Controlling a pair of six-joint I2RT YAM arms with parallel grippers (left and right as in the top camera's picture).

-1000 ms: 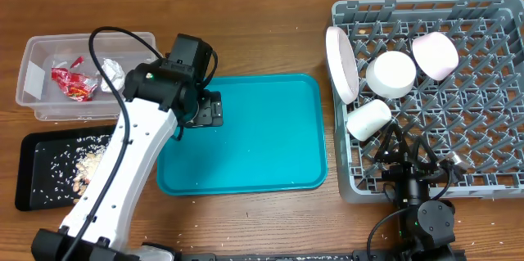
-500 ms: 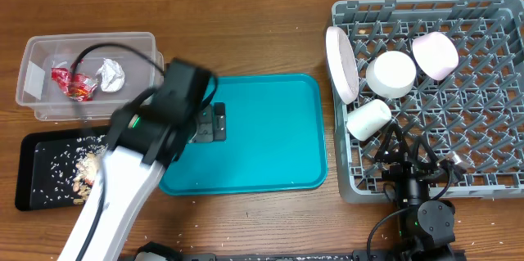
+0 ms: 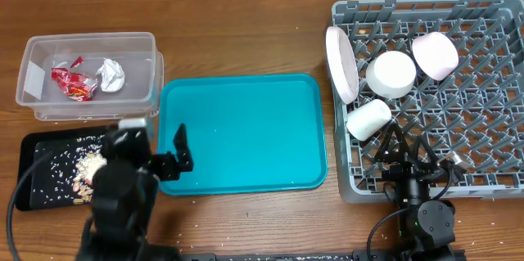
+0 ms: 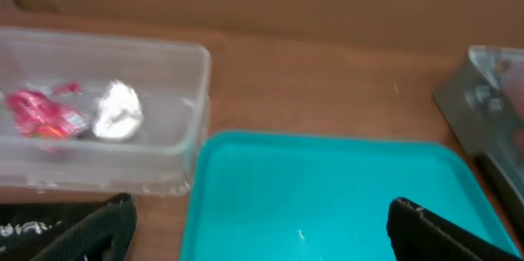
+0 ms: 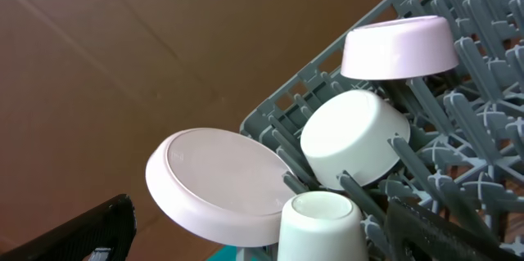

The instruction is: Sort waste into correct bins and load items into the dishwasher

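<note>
The clear tub (image 3: 86, 48) at the back left holds the red wrapper (image 3: 72, 83) and the white tissue (image 3: 111, 74); both also show in the left wrist view, the wrapper (image 4: 41, 114) beside the tissue (image 4: 117, 111). The black tray (image 3: 33, 183) holds beige scraps and rice (image 3: 86, 167); I cannot make out a carrot piece. The grey dish rack (image 3: 458, 122) holds the white plate (image 3: 341, 63), a white bowl (image 3: 390, 74), a small white cup (image 3: 368, 119) and the pink cup (image 3: 435, 55). My left gripper (image 3: 154, 137) is open and empty over the teal tray's left edge. My right gripper (image 3: 407, 150) is open and empty at the rack's front.
A large teal tray (image 3: 246, 134) lies in the middle with nothing on it. The rack fills the right side.
My left arm has pulled back from over the tub and teal tray toward the front left. The right arm has not moved.
</note>
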